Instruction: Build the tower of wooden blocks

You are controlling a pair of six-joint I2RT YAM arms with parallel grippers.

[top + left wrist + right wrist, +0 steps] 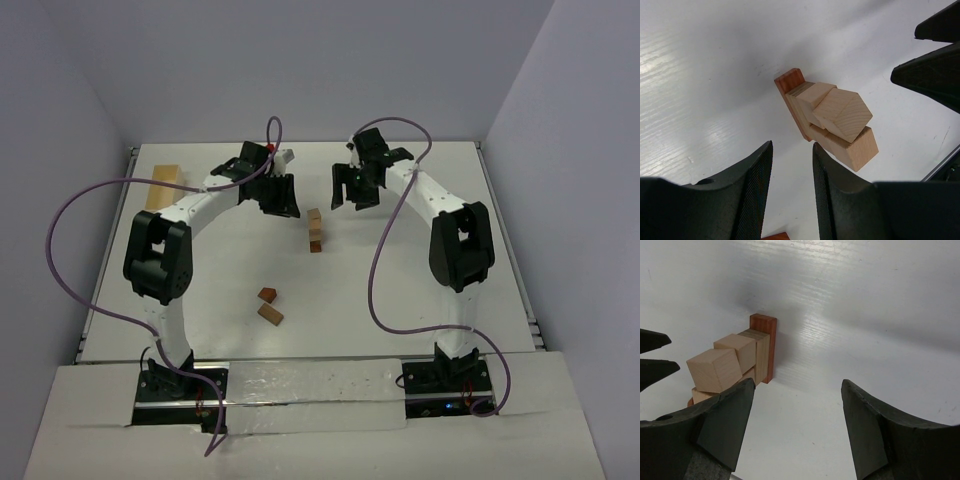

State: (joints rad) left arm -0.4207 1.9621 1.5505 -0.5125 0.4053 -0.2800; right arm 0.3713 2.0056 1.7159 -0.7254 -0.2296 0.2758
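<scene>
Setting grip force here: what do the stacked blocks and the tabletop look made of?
The narrow stack of tan and reddish-brown blocks: bare wood, probably unvarnished; grain lines show and the faces look matt. The white tabletop: likely painted or laminated board; faint streaks and a soft sheen.

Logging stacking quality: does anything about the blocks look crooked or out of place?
Yes. The tower in the middle is uneven: its top cube sits twisted against the blocks beneath, so their edges do not line up.
</scene>
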